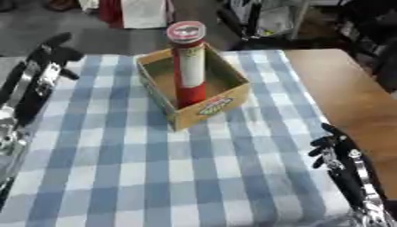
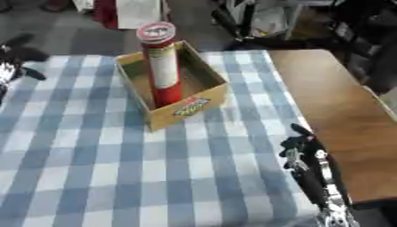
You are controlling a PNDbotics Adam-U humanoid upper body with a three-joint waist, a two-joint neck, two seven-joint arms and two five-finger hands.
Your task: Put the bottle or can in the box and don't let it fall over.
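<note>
A tall red and white can (image 1: 188, 66) with a red lid stands upright inside an open cardboard box (image 1: 213, 107) at the far middle of the table. My left hand (image 1: 48, 56) hangs at the left edge, well left of the box, fingers relaxed and holding nothing. My right hand (image 1: 332, 145) sits low at the right, near the table's front right, fingers loosely bent and empty. Neither hand touches the can or the box.
A blue and white checked cloth (image 1: 132, 168) covers most of the table. Bare brown wood (image 1: 349, 97) shows along the right side. Behind the table are dark clutter and a red and white object (image 1: 136, 12) on the floor.
</note>
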